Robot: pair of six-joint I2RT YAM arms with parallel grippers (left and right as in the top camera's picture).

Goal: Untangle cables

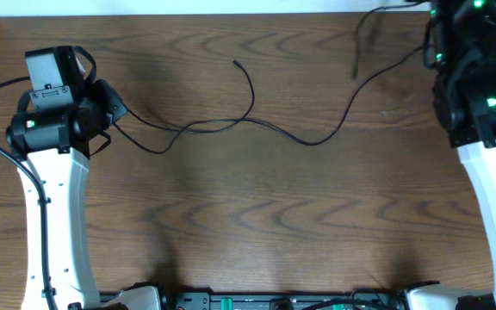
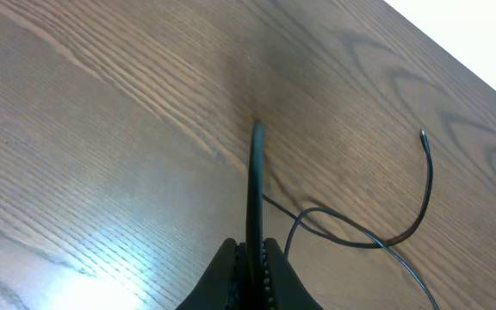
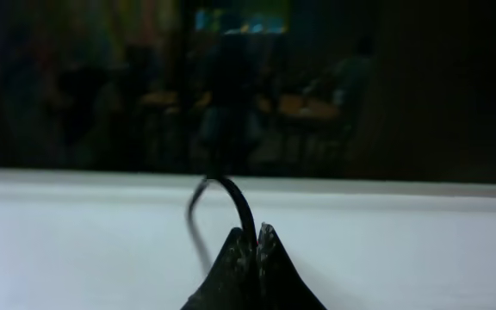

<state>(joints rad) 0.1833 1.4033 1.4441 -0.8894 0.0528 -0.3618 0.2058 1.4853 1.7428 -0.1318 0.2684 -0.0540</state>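
Note:
A thin black cable (image 1: 313,143) snakes across the wooden table from my left gripper (image 1: 113,105) toward my right arm (image 1: 468,103) at the top right. A second black strand with a free plug end (image 1: 235,62) curls down and crosses it near the middle (image 1: 241,119). In the left wrist view my left gripper (image 2: 251,247) is shut on a black cable (image 2: 256,172) that sticks out ahead of the fingers. That loose strand's end (image 2: 423,134) lies to the right. My right gripper (image 3: 257,231) is shut on a black cable (image 3: 235,196) that arcs up and left, lifted off the table.
Another short black strand (image 1: 356,60) hangs near the top right, beside the right arm. The table's far edge (image 1: 231,12) meets a white surface. The left arm's thicker black cable (image 1: 24,176) runs along its white link.

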